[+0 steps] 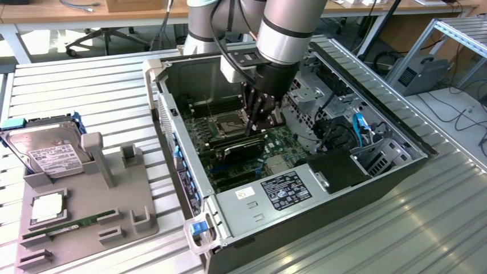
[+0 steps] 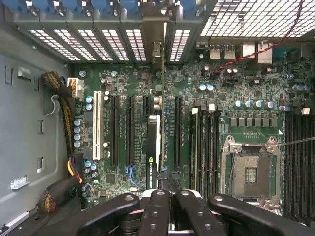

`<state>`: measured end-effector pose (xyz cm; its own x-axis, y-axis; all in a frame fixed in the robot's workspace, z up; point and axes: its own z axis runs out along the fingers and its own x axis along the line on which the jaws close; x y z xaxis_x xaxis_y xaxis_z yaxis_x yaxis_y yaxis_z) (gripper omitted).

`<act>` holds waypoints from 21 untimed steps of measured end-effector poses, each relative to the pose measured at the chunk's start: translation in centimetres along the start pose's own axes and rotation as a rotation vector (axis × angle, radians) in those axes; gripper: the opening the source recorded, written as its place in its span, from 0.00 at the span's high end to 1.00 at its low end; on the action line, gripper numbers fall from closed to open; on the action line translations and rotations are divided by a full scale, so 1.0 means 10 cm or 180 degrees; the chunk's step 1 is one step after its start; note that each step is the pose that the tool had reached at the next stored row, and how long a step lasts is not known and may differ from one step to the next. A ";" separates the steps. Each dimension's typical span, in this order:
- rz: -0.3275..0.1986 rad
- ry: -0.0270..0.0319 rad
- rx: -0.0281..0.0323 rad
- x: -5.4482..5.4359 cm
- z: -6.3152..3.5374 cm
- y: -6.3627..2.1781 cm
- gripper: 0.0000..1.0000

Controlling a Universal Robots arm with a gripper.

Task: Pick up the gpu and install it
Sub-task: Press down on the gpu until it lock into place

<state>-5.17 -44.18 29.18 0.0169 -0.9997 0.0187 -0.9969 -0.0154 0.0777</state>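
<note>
Wrist view, end effector (image 2: 166, 184) clamped on upright gpu (image 2: 156, 142), above motherboard (image 2: 246, 113) slots

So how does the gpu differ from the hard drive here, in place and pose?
The gpu stands on edge over the motherboard slots inside the case, with the gripper shut on it; the hard drive leans in the grey holder outside, untouched. The gpu is thin and dark; the hard drive is boxy, silver, white-labelled.

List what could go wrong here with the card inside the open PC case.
1. The thin black card with the silvery bracket, held edge-on by the shut gripper, may miss its motherboard slot.
2. The bracket end may catch the blue rear slot covers.
</note>
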 end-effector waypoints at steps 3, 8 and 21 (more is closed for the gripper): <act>0.0000 0.0000 0.0000 0.00 0.003 0.013 0.89; 0.0000 0.0000 0.0000 0.01 0.066 0.237 0.89; -0.0001 0.0001 0.0000 0.02 0.177 0.554 0.89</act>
<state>-10.82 -44.46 27.85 0.0174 -0.9997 0.0191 -0.9968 -0.0159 0.0777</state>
